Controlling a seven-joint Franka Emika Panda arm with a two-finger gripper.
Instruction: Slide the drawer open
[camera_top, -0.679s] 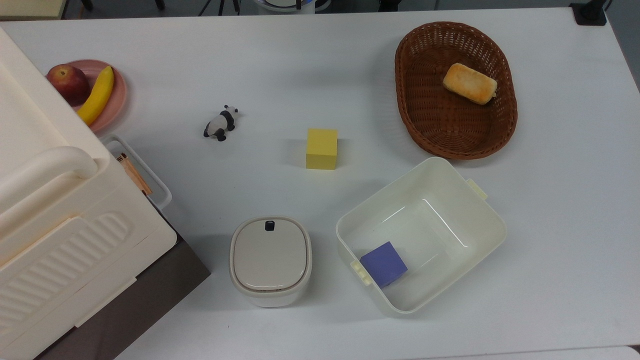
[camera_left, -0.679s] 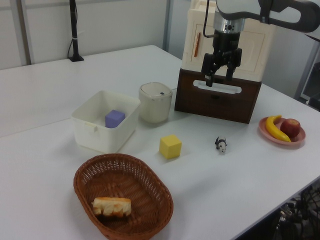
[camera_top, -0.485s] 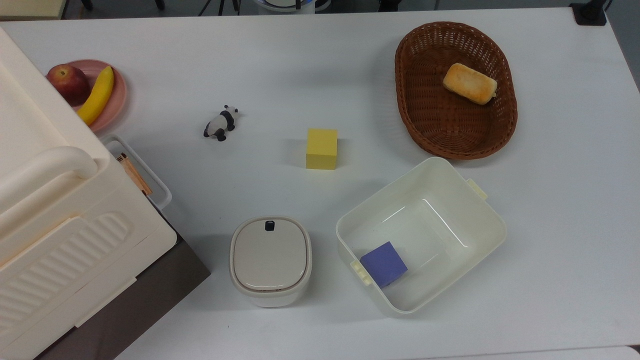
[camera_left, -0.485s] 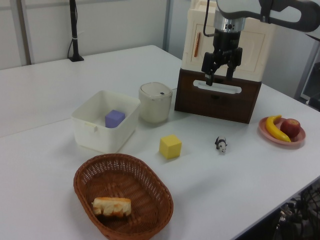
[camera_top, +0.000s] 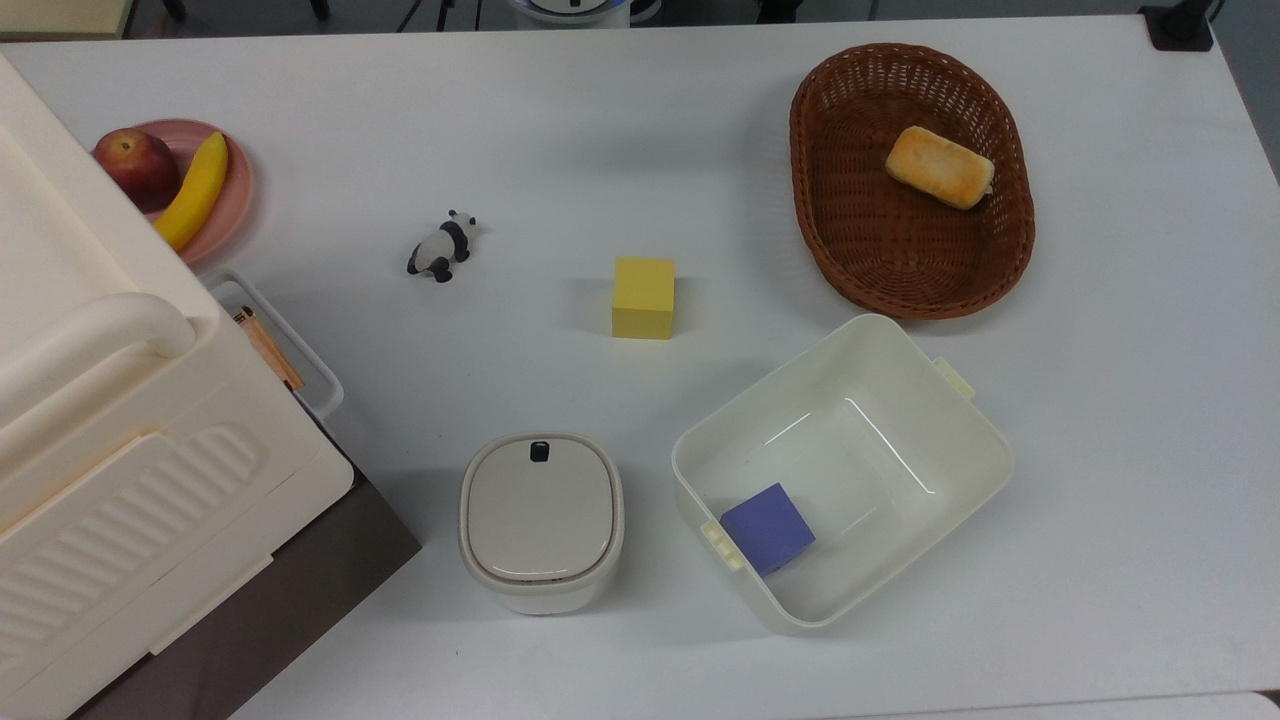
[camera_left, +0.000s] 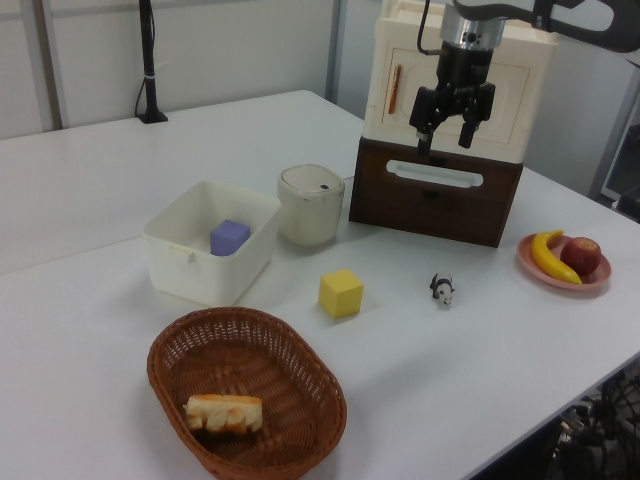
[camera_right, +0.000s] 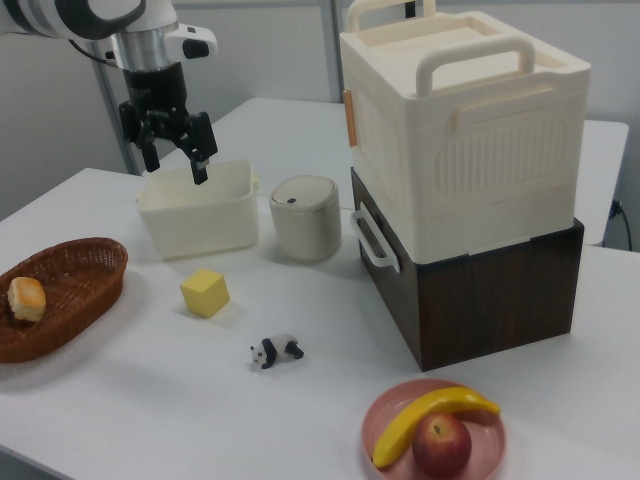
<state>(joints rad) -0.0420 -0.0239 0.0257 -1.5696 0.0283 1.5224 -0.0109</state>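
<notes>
The drawer (camera_left: 433, 207) is the dark brown base under a cream cabinet (camera_left: 505, 80), and it looks pushed in. Its white loop handle (camera_left: 435, 175) crosses the front panel. My gripper (camera_left: 443, 142) hangs open in the air above and in front of that handle, touching nothing. In the right view the gripper (camera_right: 176, 170) sits well off to the right view's left of the drawer (camera_right: 480, 290) and its handle (camera_right: 372, 240). The top view has the handle (camera_top: 290, 350) jutting from under the cabinet, with the brown panel (camera_top: 300, 590) below.
A lidded cream container (camera_top: 541, 520) stands just in front of the drawer. Beside it is a white tub (camera_top: 960, 450) holding a purple cube (camera_top: 767, 527). A yellow cube (camera_top: 643, 297), a toy panda (camera_top: 441, 247), a wicker basket (camera_top: 840, 250) with bread and a fruit plate (camera_top: 235, 200) lie farther off.
My gripper has risen a little and shifted slightly to the left view's right, still open. The drawer and the table objects have not moved.
</notes>
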